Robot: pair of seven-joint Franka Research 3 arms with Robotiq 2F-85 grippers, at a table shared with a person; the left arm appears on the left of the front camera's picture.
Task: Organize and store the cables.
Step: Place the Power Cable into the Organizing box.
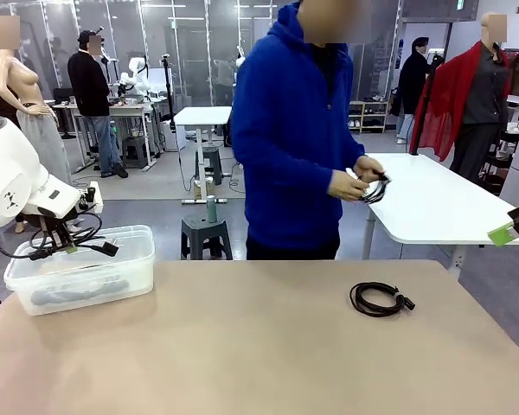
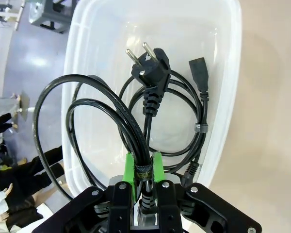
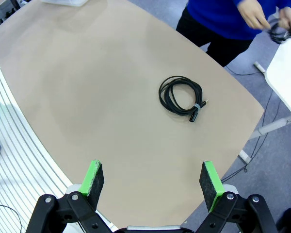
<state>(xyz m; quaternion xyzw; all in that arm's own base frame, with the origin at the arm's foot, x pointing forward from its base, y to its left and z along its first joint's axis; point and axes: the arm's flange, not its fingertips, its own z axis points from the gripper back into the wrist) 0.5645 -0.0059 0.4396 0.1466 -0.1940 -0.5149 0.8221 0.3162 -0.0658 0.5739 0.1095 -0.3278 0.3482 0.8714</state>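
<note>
At the far left, the left tool (image 1: 60,235) of the white arm hangs over a clear plastic bin (image 1: 121,281) that stands on the tan worktop (image 1: 242,346) near its left edge. In the left wrist view, the left tool (image 2: 144,167) has its green pads pressed together on the first cable (image 2: 136,131). This is a thin black cord in loose loops, pinched where a dark band binds the strands. Pale print runs along that band, too small to read. The cord's round two-pin plug (image 2: 148,68) and its blocky socket end (image 2: 199,73) hang inside the outline of the bin (image 2: 223,97).

In the middle of the front view, a person in a blue hooded top stands at the far side of the worktop. The person's hands (image 1: 362,179) are held together at waist height around a second cable (image 1: 379,188), a small black coil.

Right of centre, a third cable (image 1: 381,299) lies flat on the worktop in a neat loop, well apart from the bin. In the right wrist view, a pale tie holds this coil (image 3: 180,96) together beside its plug.

At the right edge is the right tool (image 1: 515,226), raised beyond the worktop. In its own view, the right tool (image 3: 151,177) has its jaws spread wide and empty, high above the bare surface.
</note>
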